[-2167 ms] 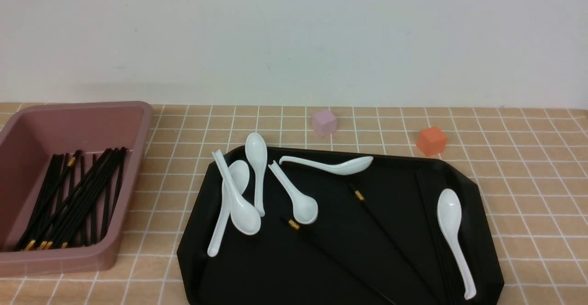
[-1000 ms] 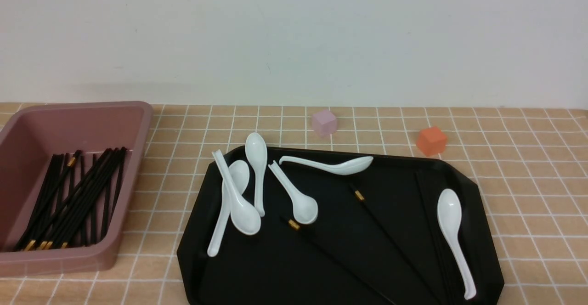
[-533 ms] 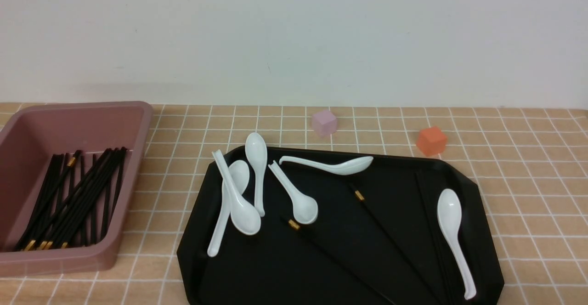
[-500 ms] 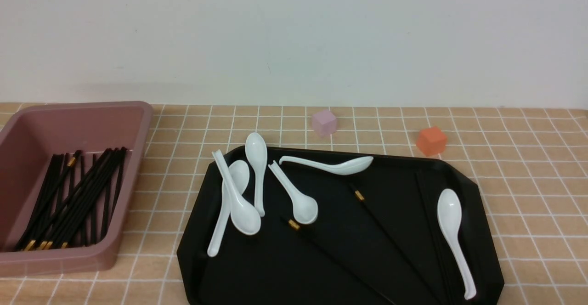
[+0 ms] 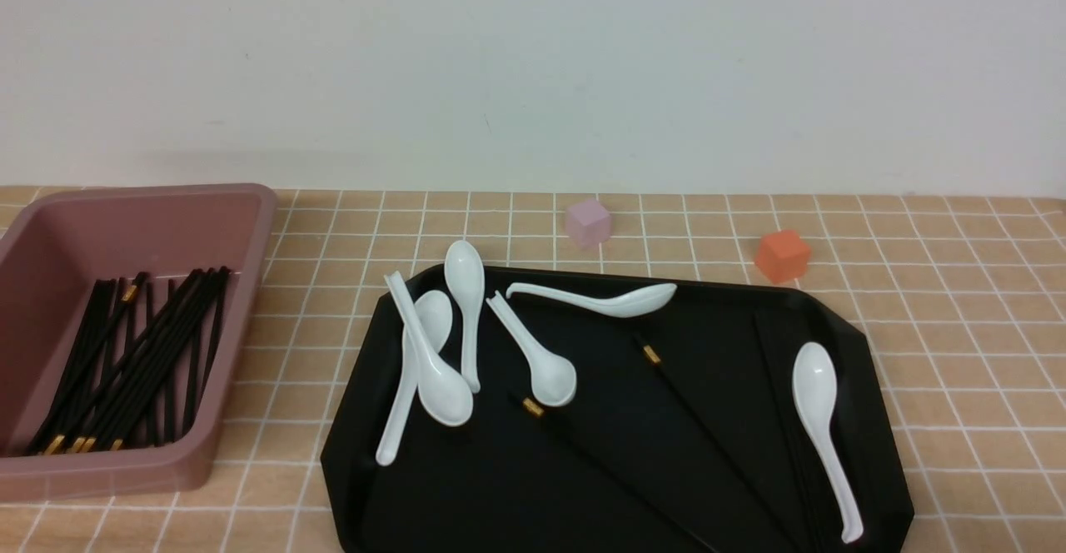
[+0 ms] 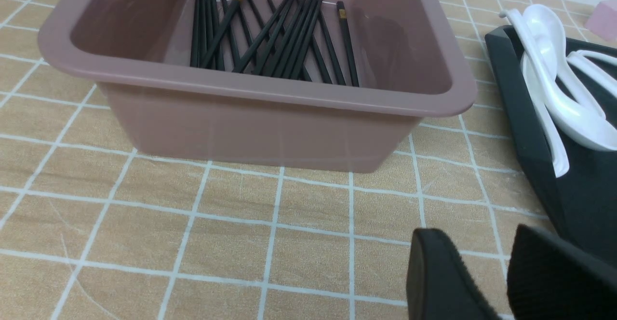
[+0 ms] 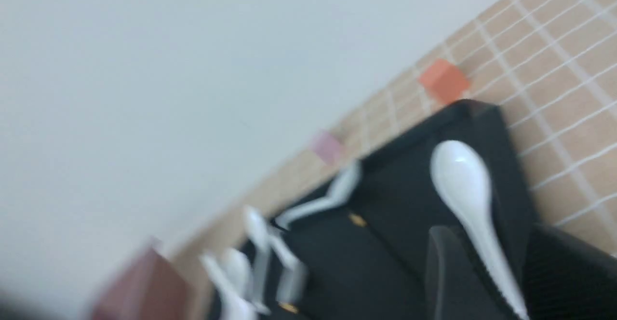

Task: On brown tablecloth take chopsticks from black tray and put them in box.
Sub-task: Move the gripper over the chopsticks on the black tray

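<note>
Front view: chopsticks point(image 5: 158, 361) inside pink box point(image 5: 200, 468)

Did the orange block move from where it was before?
No. In the front view, the orange block sits in the same place, just beyond the black tray's far right corner.

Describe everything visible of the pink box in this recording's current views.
The box is a dusty-pink, plastic-looking rectangular bin, open-topped, with rounded corners, a thick rim and walls that slope inward toward its base. It sits upright on the brown tablecloth, left of the black tray and apart from it. Many black chopsticks with gold bands lie inside, some crossing. No jaws touch it.
</note>
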You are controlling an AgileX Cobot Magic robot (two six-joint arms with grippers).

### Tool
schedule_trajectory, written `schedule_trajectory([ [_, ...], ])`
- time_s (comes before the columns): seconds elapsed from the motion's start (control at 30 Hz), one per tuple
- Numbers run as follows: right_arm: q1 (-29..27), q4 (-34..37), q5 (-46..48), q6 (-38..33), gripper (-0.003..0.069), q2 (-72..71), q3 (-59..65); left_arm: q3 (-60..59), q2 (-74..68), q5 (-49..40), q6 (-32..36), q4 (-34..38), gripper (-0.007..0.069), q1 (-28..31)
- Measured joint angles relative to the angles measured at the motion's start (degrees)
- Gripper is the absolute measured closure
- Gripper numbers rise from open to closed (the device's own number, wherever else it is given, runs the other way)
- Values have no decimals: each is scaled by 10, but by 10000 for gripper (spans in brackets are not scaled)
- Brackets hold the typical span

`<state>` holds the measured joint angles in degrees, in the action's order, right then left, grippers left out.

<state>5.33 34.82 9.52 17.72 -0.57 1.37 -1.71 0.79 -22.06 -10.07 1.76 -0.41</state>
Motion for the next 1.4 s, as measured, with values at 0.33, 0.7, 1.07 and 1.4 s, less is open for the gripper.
schedule_trajectory([
  [0.33, 0, 46, 3, -58, 515, 9, -85, 0, 0, 0, 0, 0, 386, 0],
  [0.7, 0, -34, 353, -290, 641, 389, -411, 0, 0, 0, 0, 0, 386, 0],
  [1.07, 89, -11, 470, -432, 252, 773, -535, 0, 0, 0, 0, 0, 386, 0],
  [1.4, 171, -169, 475, -337, 37, 1008, -737, 0, 0, 0, 0, 0, 386, 0],
])
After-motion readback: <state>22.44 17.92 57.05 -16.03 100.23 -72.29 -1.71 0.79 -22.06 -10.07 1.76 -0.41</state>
